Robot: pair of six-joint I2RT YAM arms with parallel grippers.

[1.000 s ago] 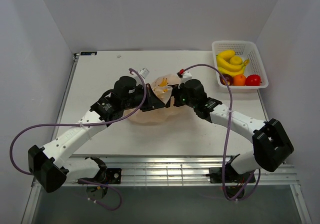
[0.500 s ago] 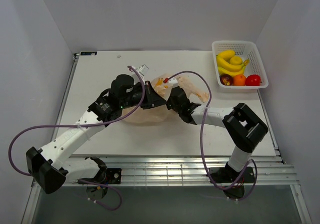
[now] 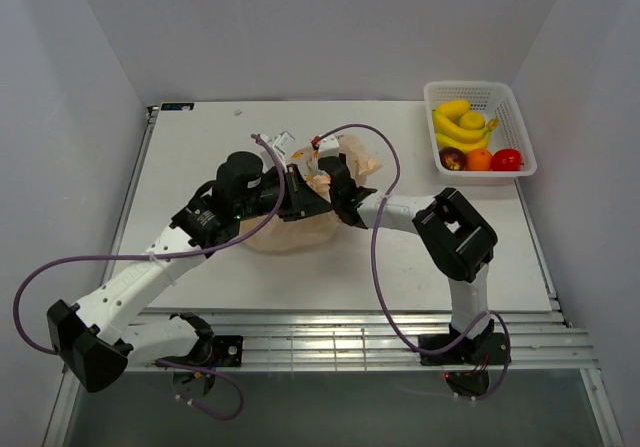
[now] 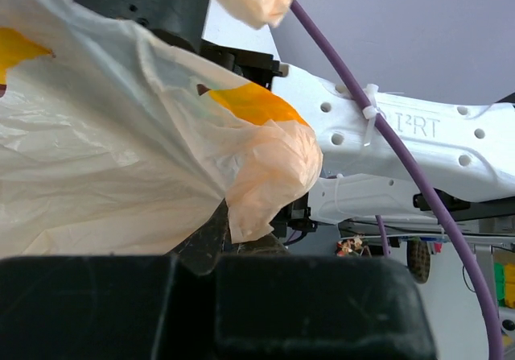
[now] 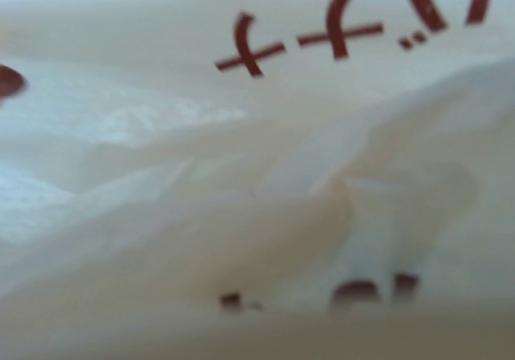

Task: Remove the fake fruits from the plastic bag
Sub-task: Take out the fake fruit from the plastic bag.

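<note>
The plastic bag (image 3: pixel 285 232) lies crumpled mid-table, pale peach with yellow print. My left gripper (image 3: pixel 308 203) is shut on a fold of its film, which the left wrist view shows pinched between the dark fingers (image 4: pixel 193 251). My right gripper (image 3: pixel 328 179) is pressed into the bag's top from the right. The right wrist view holds only blurred bag film (image 5: pixel 257 175) with red lettering, so its jaws are hidden. The orange fruit (image 3: pixel 480 159) and the red fruit (image 3: pixel 508 159) lie in the white basket (image 3: pixel 470 87) at the far right.
The basket also holds a yellow banana bunch (image 3: pixel 460 122) and a small dark fruit (image 3: pixel 452 157). Purple cables loop over both arms. The right arm's white link (image 4: pixel 418 134) runs off to the right of the bag. White walls enclose the table.
The right arm folded and swung left, bringing its gripper from the bag's right side onto the bag's top. The bag bunched up and shifted left. The left gripper kept its hold.
</note>
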